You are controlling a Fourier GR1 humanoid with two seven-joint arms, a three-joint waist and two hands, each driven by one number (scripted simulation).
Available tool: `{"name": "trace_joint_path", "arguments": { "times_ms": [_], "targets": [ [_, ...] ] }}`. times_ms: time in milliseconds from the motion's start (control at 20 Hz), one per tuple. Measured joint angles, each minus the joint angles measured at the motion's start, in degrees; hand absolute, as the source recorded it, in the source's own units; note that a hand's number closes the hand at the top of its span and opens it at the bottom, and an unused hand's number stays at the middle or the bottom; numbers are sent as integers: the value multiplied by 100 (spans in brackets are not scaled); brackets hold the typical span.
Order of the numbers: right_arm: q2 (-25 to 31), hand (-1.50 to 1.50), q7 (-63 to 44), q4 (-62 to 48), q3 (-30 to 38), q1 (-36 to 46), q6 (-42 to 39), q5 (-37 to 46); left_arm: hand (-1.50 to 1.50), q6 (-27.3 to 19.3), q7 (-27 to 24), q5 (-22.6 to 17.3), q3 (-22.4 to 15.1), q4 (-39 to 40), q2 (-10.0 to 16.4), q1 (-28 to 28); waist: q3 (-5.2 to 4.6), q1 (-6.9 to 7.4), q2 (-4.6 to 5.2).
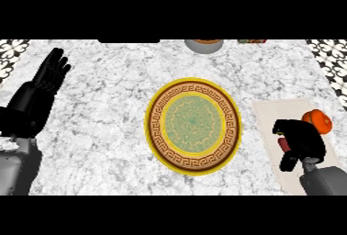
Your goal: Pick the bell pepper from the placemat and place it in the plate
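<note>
Head view shows the orange bell pepper (318,120) lying on the placemat (271,111) at the table's (102,114) right side. The right robot hand (298,140) is against it and partly hides it; whether that hand has closed on it cannot be told. An off-centre lift could roll the pepper away, short of the plate (153,124). The left robot hand (44,78) rests open, upper left.

We see the round patterned plate (194,126) at the white marble counter's (102,137) centre; right of it, the pale rectangular placemat (271,110) carries the orange bell pepper (317,120).
</note>
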State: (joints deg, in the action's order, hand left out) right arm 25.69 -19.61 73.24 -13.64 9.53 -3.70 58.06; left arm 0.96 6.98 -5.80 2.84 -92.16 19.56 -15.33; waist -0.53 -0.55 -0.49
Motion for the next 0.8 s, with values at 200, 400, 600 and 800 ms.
{"name": "trace_joint_path", "arguments": {
  "times_ms": [200, 400, 600, 800],
  "targets": [
    [-250, 150, -1019, 482, 606, -969, 349, -240, 0, -91, 11, 5, 212, -17, 101, 223, -85, -446, -169],
    [-606, 150, -1835, 1057, 881, -2117, 994, -145, 0, -173, 26, 22, 321, -55, 127, 394, -61, -703, -199],
    [-847, 150, -2378, 2080, 769, -3355, 1670, 372, 0, -171, 12, 26, 340, -127, 137, 466, -29, -699, -150],
    [-1152, 150, -2684, 3399, 286, -4540, 2165, 959, 0, -93, -10, -18, 341, -153, 152, 458, -1, -563, -85]
  ]
}}
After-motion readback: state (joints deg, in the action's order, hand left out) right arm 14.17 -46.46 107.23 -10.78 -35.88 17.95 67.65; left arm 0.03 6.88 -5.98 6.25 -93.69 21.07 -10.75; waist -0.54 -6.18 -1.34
